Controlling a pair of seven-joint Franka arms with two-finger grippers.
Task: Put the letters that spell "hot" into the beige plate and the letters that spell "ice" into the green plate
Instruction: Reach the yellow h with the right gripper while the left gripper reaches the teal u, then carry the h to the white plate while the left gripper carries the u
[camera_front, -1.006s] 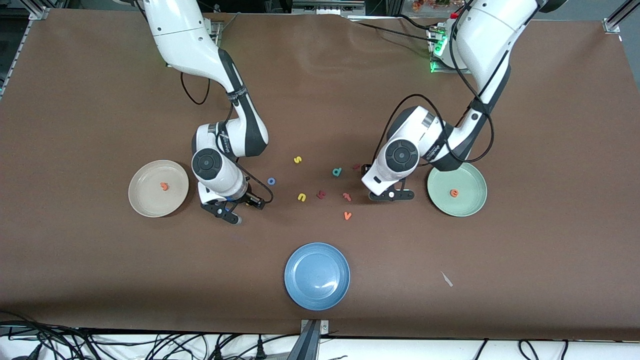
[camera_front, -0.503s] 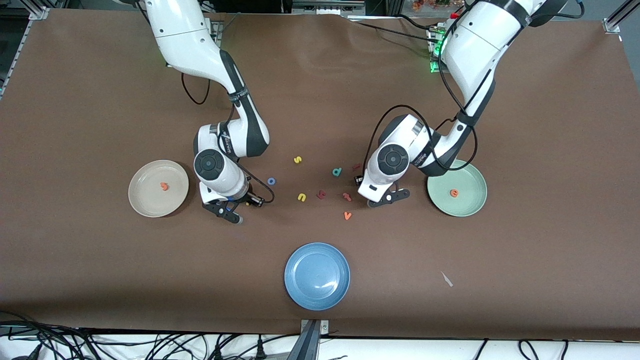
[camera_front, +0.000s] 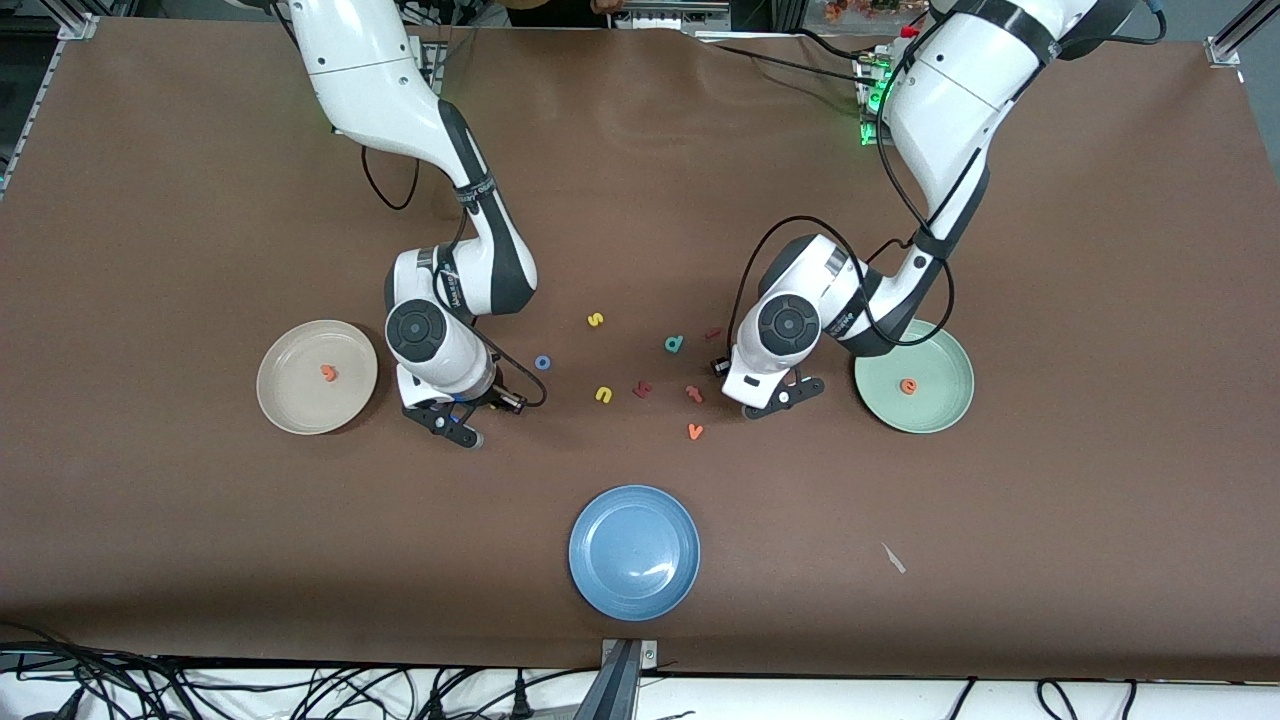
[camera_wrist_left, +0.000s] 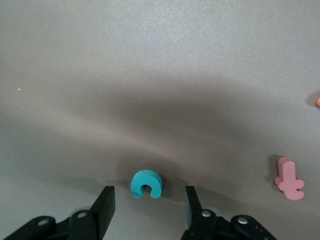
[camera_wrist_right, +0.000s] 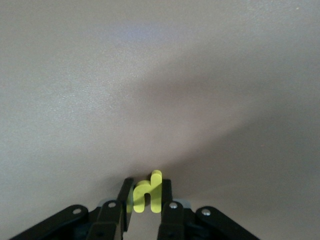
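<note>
Shifted toward the table's middle since earlier: left gripper (camera_wrist_left: 147, 200), jaws apart w/ teal "c" (camera_wrist_left: 146, 184) between them, untouched. Right gripper (camera_wrist_right: 145, 197), beside beige plate (camera_front: 290, 400), is clamped on yellow "h" (camera_wrist_right: 147, 192). 3 plates total: beige w/ 1 orange letter (camera_front: 327, 373), green plate (camera_front: 940, 415) w/ orange "e" (camera_front: 908, 386), blue plate (camera_front: 634, 590).

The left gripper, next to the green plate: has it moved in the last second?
Yes. The left gripper has shifted away from the green plate, toward the pink letter, and now straddles the teal "c".
</note>
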